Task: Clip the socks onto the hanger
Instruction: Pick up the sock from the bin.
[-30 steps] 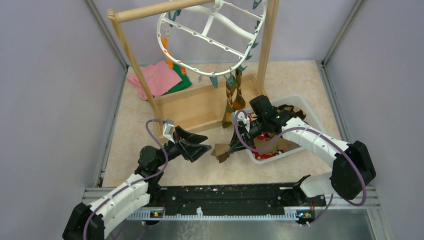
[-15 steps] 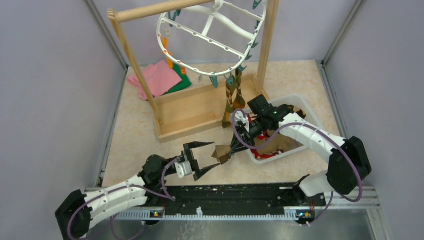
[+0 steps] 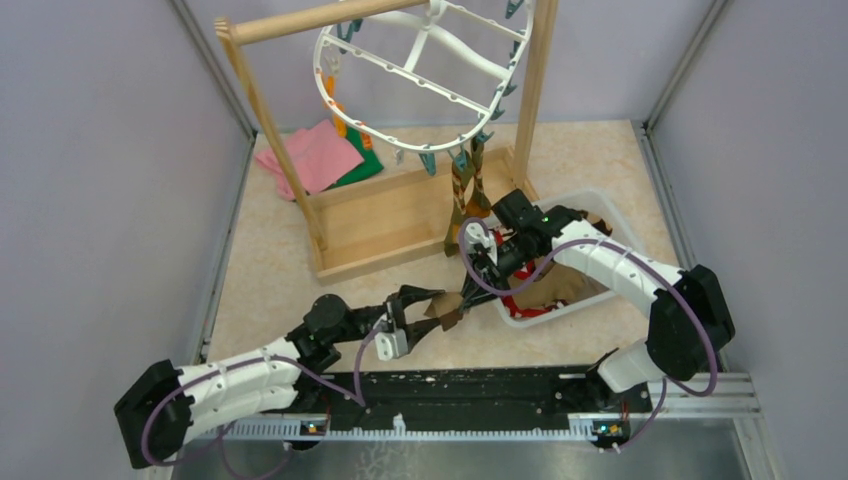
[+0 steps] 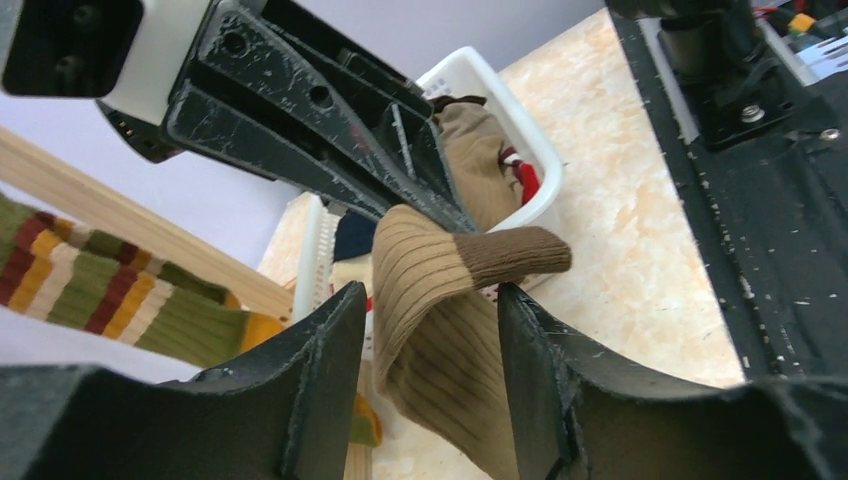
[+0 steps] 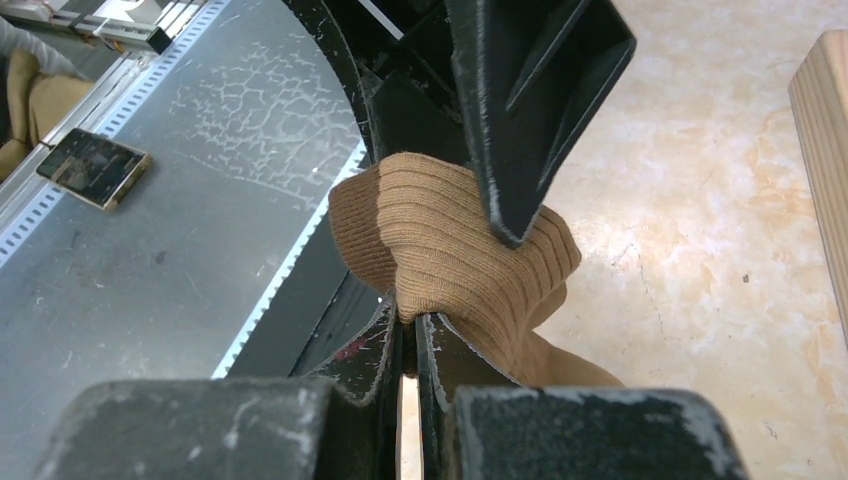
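The right gripper [image 5: 408, 345] is pinched tight on the tan sock [image 5: 450, 245]. The left gripper [image 4: 430, 300] has its jaws apart, one on each side of the sock. Under the sock is the speckled table [image 3: 270, 290]. From the sock, the white basket [image 4: 515, 120] is at 3 o'clock and the hanger [image 3: 412, 71] is at 12 o'clock. Grey walls stand all around
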Robot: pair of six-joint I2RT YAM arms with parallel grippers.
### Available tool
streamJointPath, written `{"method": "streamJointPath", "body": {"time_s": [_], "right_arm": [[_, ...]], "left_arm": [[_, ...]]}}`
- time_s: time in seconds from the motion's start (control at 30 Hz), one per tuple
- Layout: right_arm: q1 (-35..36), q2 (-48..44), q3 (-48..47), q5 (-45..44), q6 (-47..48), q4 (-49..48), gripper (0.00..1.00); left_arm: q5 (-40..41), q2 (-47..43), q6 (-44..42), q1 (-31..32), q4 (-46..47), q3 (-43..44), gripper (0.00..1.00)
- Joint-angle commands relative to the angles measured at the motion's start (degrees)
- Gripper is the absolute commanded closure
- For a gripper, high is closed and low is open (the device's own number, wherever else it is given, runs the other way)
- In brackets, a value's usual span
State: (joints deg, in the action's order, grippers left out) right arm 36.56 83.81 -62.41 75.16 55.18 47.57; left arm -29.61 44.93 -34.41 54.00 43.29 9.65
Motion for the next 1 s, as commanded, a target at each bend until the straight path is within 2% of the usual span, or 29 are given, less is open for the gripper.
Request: {"method": "streamJointPath", "body": {"time_s": [0.0, 0.13, 0.27, 0.3, 0.47, 0.57, 0.67, 0.77, 0.87, 0.97], "right_arm": [[-0.54, 0.48, -2.93, 2.53, 2.61, 1.23, 1.0], [-0.54, 0.54, -3.06, 2.37, 2.65, 1.32, 1.0], [-0.54, 0.44, -3.13, 2.15, 2.65, 1.39, 1.0], [-0.56, 0.35, -3.07, 2.0, 2.77, 1.43, 1.0], [-0.54, -0.77, -3.18, 0.72, 4.04, 2.1, 0.92], [-0.6, -2.18, -3.66, -1.41, 5.33, 3.1, 0.8], [-0.59, -3.88, -4.55, -4.33, 6.92, 4.77, 0.59], [-1.06, -5.49, -5.69, -7.47, 8.25, 6.1, 0.39], [-2.64, -7.75, -5.87, -9.13, 8.51, 6.11, 0.32], [-5.18, -10.26, -4.89, -7.9, 7.67, 4.54, 0.27]], "left_arm": [[-5.83, 0.72, 1.33, 0.79, 3.22, 2.97, 0.46], [-7.29, 1.65, 4.31, 0.93, 3.64, 3.22, 0.65], [-6.29, 3.46, 9.29, 0.93, 3.65, 3.77, 0.98], [-5.43, 3.9, 10.98, 0.93, 3.66, 3.79, 1.0], [4.05, 2.82, 25.32, 0.93, 3.6, 2.91, 1.0], [9.0, 0.11, 33.35, 0.85, 5.07, 0.62, 1.0], [13.55, -2.14, 40.84, 0.53, 6.68, -1.6, 1.0], [14.7, -2.48, 48.41, -1.16, 5.99, -1.71, 1.0], [13.46, -1.26, 59.2, -4.66, 6.32, -1.07, 1.0], [11.63, 1.14, 73.4, -9.26, 10.49, -1.75, 1.0]]}}
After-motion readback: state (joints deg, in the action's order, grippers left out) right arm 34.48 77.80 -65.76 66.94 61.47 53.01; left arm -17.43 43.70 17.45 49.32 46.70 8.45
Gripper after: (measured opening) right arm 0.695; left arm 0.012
